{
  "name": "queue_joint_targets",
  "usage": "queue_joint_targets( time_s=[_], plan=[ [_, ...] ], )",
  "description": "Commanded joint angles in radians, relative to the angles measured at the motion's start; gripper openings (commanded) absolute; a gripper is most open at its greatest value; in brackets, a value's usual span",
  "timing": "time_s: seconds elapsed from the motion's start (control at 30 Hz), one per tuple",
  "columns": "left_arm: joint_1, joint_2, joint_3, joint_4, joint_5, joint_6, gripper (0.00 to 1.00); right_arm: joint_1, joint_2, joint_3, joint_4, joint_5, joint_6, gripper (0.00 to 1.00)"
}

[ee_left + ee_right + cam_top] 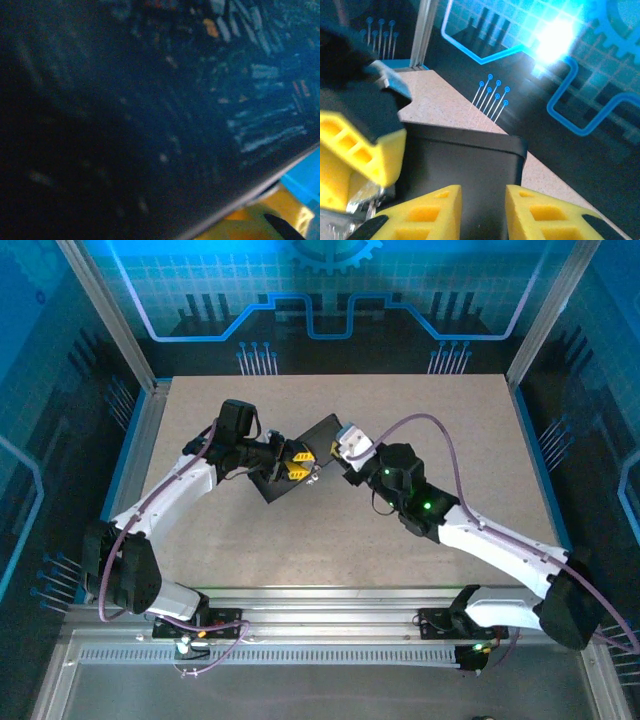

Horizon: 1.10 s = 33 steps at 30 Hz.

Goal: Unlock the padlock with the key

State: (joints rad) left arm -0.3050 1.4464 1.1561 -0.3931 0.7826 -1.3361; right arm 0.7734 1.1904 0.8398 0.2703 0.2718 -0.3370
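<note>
On the desk [450, 460] both tools meet at the box [470, 160]; right tool [482, 195] is part shut, left tool's [291, 462] grip we cannot judge; silvery metal [357, 205], perhaps the key, glints beside its finger; we judge the unlocking not yet done.

From above and behind my bases [190, 625] one camera looks down on the dark box [318, 437]; my left wrist camera hugs its lid [150, 100], my right skims its rim [470, 137].
</note>
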Motion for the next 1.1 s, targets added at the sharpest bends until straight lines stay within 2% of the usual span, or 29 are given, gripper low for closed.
queue_joint_targets(
  time_s=[0.0, 0.13, 0.27, 0.53, 0.83, 1.07],
  plan=[
    [-0.008, -0.035, 0.046, 0.062, 0.056, 0.01, 0.0, -0.011, -0.033, -0.101, 0.066, -0.07, -0.17, 0.3],
    [-0.008, -0.035, 0.049, 0.062, 0.056, 0.01, 0.0, -0.011, -0.024, -0.125, 0.089, -0.105, -0.294, 0.28],
    [-0.008, -0.032, 0.054, 0.059, 0.055, 0.011, 0.0, 0.01, 0.025, -0.108, 0.113, -0.079, -0.4, 0.27],
    [-0.008, -0.032, 0.059, 0.056, 0.054, 0.011, 0.0, 0.058, 0.126, -0.043, 0.116, -0.048, -0.512, 0.27],
    [-0.008, -0.031, 0.059, 0.054, 0.058, 0.015, 0.0, 0.099, 0.183, -0.016, 0.17, -0.01, -0.566, 0.26],
    [-0.005, -0.032, 0.055, 0.055, 0.06, 0.014, 0.0, 0.116, 0.159, -0.02, 0.154, 0.004, -0.6, 0.27]
  ],
)
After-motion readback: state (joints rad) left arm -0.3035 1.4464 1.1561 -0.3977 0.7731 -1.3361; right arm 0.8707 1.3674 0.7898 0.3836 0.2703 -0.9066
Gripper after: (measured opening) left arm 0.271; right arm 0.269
